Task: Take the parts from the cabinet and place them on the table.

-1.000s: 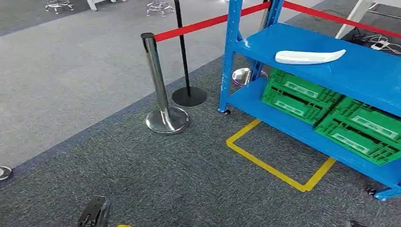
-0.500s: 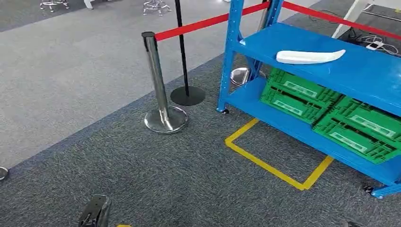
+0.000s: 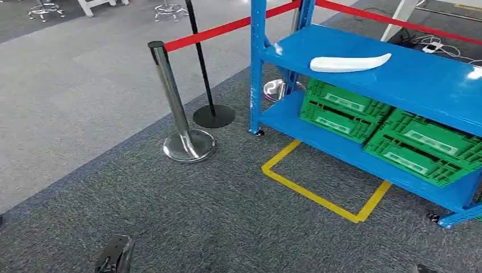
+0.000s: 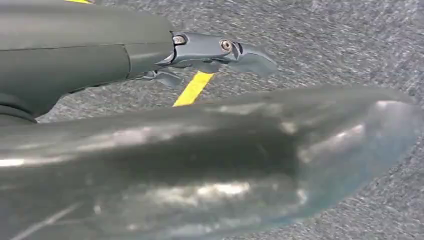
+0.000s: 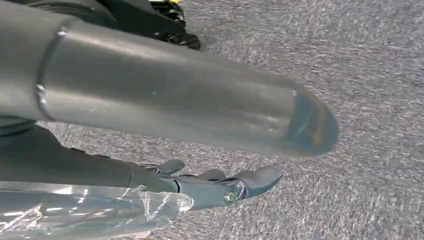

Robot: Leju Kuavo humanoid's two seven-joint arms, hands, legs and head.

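Observation:
A long white curved part lies on the upper board of the blue cabinet, up at the right of the head view. My left hand hangs low at the picture's lower edge, far from the cabinet. Over the grey carpet, the left hand holds nothing, its dark fingers stretched out apart from the thumb. A dark corner of my right hand peeks in at the lower right. Seen from its wrist, the right hand is empty too, with its fingers straight.
Two stacks of green crates sit on the cabinet's lower board. A chrome post and a black post carry a red belt left of the cabinet. Yellow floor tape marks a box before it.
The whole picture has shifted left, so the camera has moved. The white part and crates lie as before on the cabinet. Both hands still hang low.

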